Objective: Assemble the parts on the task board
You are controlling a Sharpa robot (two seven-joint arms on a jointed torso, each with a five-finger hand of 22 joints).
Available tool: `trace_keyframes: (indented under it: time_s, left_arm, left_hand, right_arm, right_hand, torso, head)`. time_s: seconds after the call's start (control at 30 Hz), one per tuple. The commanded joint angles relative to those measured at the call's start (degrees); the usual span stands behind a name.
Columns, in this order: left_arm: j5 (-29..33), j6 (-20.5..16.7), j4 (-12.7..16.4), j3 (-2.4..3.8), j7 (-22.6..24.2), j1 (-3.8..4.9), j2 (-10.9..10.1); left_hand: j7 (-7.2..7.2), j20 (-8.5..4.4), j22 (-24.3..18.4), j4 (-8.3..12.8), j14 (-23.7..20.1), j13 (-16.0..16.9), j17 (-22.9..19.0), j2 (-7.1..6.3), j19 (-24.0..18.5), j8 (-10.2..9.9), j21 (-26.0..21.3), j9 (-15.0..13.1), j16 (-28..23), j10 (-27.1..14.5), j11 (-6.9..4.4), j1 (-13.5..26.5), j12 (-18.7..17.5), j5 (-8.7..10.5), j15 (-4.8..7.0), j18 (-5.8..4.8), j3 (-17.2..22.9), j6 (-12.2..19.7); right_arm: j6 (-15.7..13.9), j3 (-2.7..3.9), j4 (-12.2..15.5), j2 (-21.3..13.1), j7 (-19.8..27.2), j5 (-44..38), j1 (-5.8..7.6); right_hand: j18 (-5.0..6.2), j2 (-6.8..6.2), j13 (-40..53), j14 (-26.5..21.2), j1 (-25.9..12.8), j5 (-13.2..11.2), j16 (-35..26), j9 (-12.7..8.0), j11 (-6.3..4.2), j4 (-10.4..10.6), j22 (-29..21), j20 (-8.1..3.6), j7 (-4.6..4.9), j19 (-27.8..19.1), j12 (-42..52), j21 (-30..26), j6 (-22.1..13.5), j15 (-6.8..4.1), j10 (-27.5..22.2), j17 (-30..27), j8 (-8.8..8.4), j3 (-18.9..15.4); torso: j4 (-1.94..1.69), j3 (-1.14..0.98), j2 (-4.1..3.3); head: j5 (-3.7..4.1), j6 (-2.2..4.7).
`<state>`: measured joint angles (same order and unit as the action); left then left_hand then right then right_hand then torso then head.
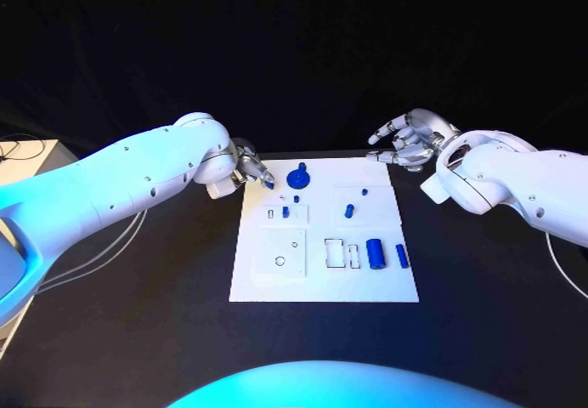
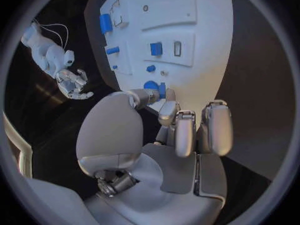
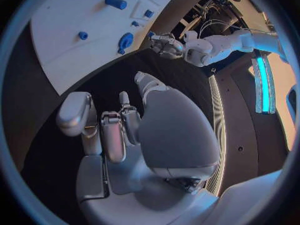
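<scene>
Board (image 1: 325,285) sits mid-frame in the head view, white, long axis running top to bottom on the black table (image 1: 135,340). Blue parts on it: a round knob (image 1: 302,178) near the upper-left corner, touching the board surface; a small peg (image 1: 296,199) just below it; a block (image 1: 285,212) in the upper-left recess beside a pale slot; a short cylinder (image 1: 349,210) centre-right and a tiny stud (image 1: 364,192) above it. Lower right holds a thick cylinder (image 1: 376,253) with a thin bar (image 1: 402,255) just beside it, right of 2 rectangular cutouts.

Left hand (image 1: 251,170) is at the board's upper-left corner, fingertips over the edge and just beside the knob. Left wrist view shows the fingers (image 2: 212,127) curled in side by side, thumb reaching toward the knob (image 2: 152,86); cannot tell whether it touches. A small blue part is visible at the fingertips, so I read it as closed on that.

Right hand (image 1: 410,140) is off the board, above its upper-right corner over the table, fingers spread apart, holding nothing. Right wrist view agrees: fingers (image 3: 78,115) loosely bent, apart, board (image 3: 75,45) and knob (image 3: 125,41) well apart from them.
</scene>
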<state>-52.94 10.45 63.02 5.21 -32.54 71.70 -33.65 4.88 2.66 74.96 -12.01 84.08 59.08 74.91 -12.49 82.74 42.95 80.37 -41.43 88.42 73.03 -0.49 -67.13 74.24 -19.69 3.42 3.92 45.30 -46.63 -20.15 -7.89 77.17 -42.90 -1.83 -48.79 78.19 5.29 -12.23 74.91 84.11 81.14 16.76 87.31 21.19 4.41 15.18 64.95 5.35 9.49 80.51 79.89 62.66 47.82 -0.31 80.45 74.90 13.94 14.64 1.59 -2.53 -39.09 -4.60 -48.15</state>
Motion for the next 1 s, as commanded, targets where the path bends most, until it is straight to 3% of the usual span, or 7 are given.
trace_keyframes:
  time_s: [0.03,0.2,0.57,0.77,1.0]
  left_arm:
    - [1.5,-1.9,3.5,-0.04,-1.1,-0.21,-1.7]
    - [-0.9,-5.5,7.8,-0.17,-0.7,-1.30,-4.2]
    - [-5.5,-11.8,12.5,-1.20,0.0,-3.81,-6.0]
    - [-7.0,-13.4,13.5,-1.67,0.1,-5.05,-5.8]
    - [-8.3,-12.6,13.8,-2.55,-0.5,-5.64,-5.3]
  left_hand:
    - [-1.06,-0.23,1.9,8.2,5.2,0.3,12.8,0.17,0.5,0.3,0.4,-4.9,0.3,0.5,-0.03,0.6,0.4,-0.56,0.51,-0.60,7.8,-1.6]
    - [-1.17,-0.32,2.2,8.4,5.2,0.8,12.8,0.06,0.7,0.4,0.6,-4.9,0.3,0.9,-0.13,0.8,0.6,-0.85,0.60,-0.67,7.9,-1.8]
    - [-1.42,-0.52,3.0,8.7,5.1,1.3,12.4,-0.19,1.1,0.6,1.2,-4.8,0.1,1.5,-0.38,1.3,0.9,-1.27,0.83,-0.86,8.2,-2.2]
    - [-1.50,-0.61,3.2,8.8,5.1,1.5,12.3,-0.29,1.3,0.7,1.3,-4.8,0.0,1.8,-0.46,1.5,1.0,-1.46,0.91,-0.91,8.5,-2.4]
    - [-1.60,-0.70,3.4,8.9,5.1,1.9,12.4,-0.41,1.4,0.8,1.5,-4.8,0.1,2.1,-0.55,1.8,1.2,-1.68,1.00,-0.96,8.7,-2.5]
  right_arm:
    - [0.4,0.02,-0.1,-0.1,0.4,-0.4,0.01]
    - [0.4,0.02,-0.4,-0.1,0.4,-0.3,0.01]
    - [0.7,0.01,-0.8,0.0,0.3,-0.5,-0.01]
    - [0.8,0.01,-0.8,0.0,0.3,-0.7,-0.03]
    - [0.8,0.01,-0.8,0.0,0.3,-0.8,-0.04]
  right_hand:
    - [0.69,-0.05,3.5,4.3,-0.3,0.2,-0.3,0.0,-0.04,0.0,0.0,0.12,-0.10,-0.4,-0.2,-0.2,-0.5,0.13,-0.3,8.4,0.19,0.4]
    - [0.69,-0.05,3.5,4.3,-0.3,0.2,-0.3,0.0,-0.04,0.0,0.0,0.12,-0.10,-0.4,-0.2,-0.2,-0.5,0.13,-0.3,8.4,0.19,0.4]
    - [0.72,-0.09,3.5,4.3,-0.4,0.3,-0.4,0.1,-0.05,0.0,-0.1,0.12,-0.12,-0.4,-0.2,-0.4,-0.5,0.12,-0.3,8.3,0.33,0.5]
    - [0.72,-0.09,3.5,4.3,-0.4,0.3,-0.4,0.1,-0.05,0.0,-0.1,0.12,-0.12,-0.4,-0.2,-0.4,-0.5,0.12,-0.3,8.3,0.33,0.5]
    - [0.72,-0.09,3.5,4.3,-0.4,0.3,-0.4,0.1,-0.05,0.0,-0.1,0.12,-0.12,-0.4,-0.2,-0.4,-0.5,0.12,-0.3,8.3,0.33,0.5]
  torso:
    - [-0.50,0.09,0.33]
    - [-0.92,0.15,0.57]
    - [-1.49,0.28,0.75]
    - [-1.25,0.18,0.73]
    - [-1.12,0.18,0.71]
  head:
    - [0.09,-0.22]
    - [0.09,-0.32]
    - [0.27,-0.63]
    - [-0.05,-0.74]
    - [0.00,-0.95]
